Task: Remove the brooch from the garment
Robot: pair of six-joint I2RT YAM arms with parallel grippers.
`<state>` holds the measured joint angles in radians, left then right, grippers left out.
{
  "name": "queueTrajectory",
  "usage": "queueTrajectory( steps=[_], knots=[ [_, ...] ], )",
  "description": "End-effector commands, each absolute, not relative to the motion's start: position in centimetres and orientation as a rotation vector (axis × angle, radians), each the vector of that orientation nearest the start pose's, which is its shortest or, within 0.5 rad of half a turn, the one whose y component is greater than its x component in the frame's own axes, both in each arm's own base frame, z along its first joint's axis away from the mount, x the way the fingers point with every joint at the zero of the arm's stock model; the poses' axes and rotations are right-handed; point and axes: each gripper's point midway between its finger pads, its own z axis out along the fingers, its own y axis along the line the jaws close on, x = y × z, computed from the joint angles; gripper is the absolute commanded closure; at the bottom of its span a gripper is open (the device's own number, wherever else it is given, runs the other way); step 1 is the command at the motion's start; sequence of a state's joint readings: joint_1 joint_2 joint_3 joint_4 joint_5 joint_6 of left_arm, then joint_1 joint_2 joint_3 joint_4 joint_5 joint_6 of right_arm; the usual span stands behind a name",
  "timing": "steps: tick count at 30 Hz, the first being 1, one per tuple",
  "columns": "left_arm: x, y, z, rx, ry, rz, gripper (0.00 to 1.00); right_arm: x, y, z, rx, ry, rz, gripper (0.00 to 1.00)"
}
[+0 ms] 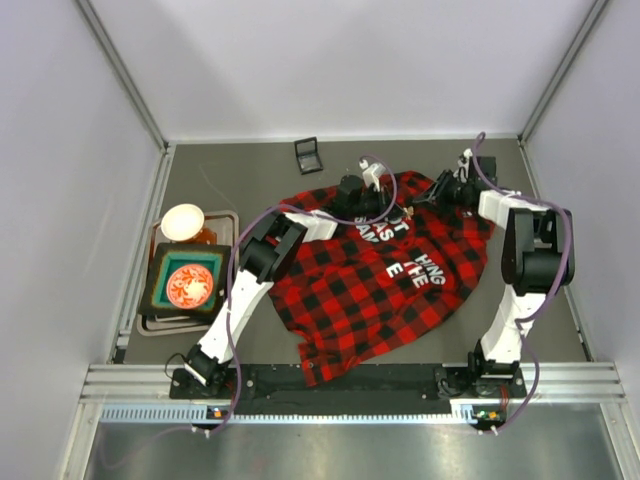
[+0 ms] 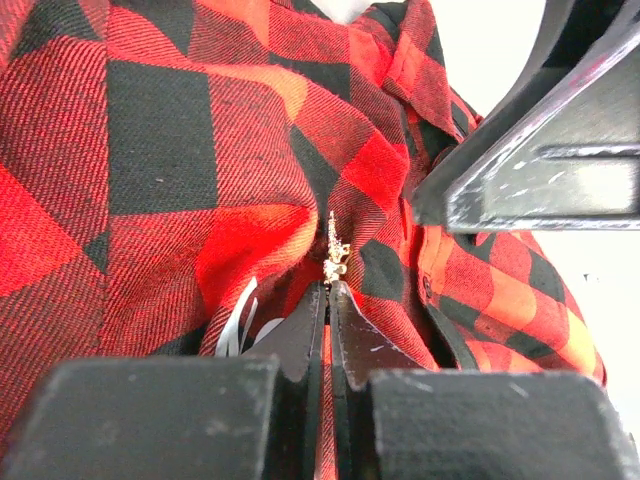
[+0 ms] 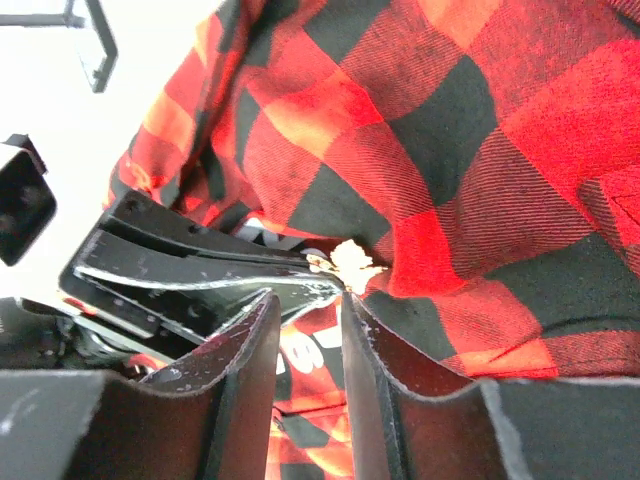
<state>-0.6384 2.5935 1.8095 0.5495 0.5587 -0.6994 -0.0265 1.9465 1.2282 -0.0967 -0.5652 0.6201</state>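
Note:
The garment (image 1: 370, 280) is a red-and-black plaid shirt spread on the table, with white lettering (image 1: 412, 262). The brooch (image 3: 352, 260) is a tiny pale sparkly pin near the shirt's far edge; the left wrist view shows it edge-on (image 2: 335, 255). My left gripper (image 2: 328, 288) is shut, its tips pinching the brooch against a raised fold of cloth; in the top view it is by the collar (image 1: 393, 208). My right gripper (image 3: 310, 310) is open, its fingertips (image 3: 365, 315) just below the brooch and beside the left fingers (image 3: 200, 275). It reaches in from the right (image 1: 432, 195).
A small black square box (image 1: 309, 154) lies on the table beyond the shirt and shows in the right wrist view (image 3: 95, 40). A tray (image 1: 150, 322) at the left holds a white bowl (image 1: 183, 221) and a green-and-orange dish (image 1: 187, 283). Grey walls enclose the table.

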Motion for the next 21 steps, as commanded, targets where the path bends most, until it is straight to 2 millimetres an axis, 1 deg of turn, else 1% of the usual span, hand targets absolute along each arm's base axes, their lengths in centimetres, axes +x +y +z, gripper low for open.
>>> queueTrajectory(
  steps=[1,2,3,4,5,7,10,17,21],
  knots=[
    [46.0,-48.4,6.5,0.473,1.886,-1.339,1.00,46.4,9.8,9.3,0.525,2.321,0.897,0.69],
    [46.0,-48.5,6.6,0.479,1.874,-1.337,1.00,46.4,9.9,9.3,0.529,2.323,0.902,0.70],
    [45.9,-48.4,6.6,0.483,1.870,-1.335,1.00,46.4,10.0,8.8,0.532,2.333,0.908,0.73],
    [45.8,-48.5,6.6,0.494,1.864,-1.331,1.00,46.3,10.3,8.6,0.530,2.340,0.926,0.78],
    [45.8,-48.6,6.7,0.502,1.857,-1.330,1.00,46.5,10.5,8.4,0.530,2.343,0.937,0.80],
    [45.6,-48.7,6.8,0.522,1.844,-1.318,1.00,46.5,10.9,7.6,0.533,2.359,0.946,0.84],
    [45.4,-48.8,7.1,0.539,1.823,-1.310,1.00,46.6,11.0,7.1,0.543,2.364,0.952,0.89],
    [45.0,-49.0,7.3,0.567,1.796,-1.306,1.00,46.4,10.9,5.5,0.561,2.388,0.942,0.89],
    [44.7,-49.3,7.2,0.595,1.790,-1.283,1.00,46.5,11.0,5.3,0.562,2.388,0.949,0.89]
  ],
)
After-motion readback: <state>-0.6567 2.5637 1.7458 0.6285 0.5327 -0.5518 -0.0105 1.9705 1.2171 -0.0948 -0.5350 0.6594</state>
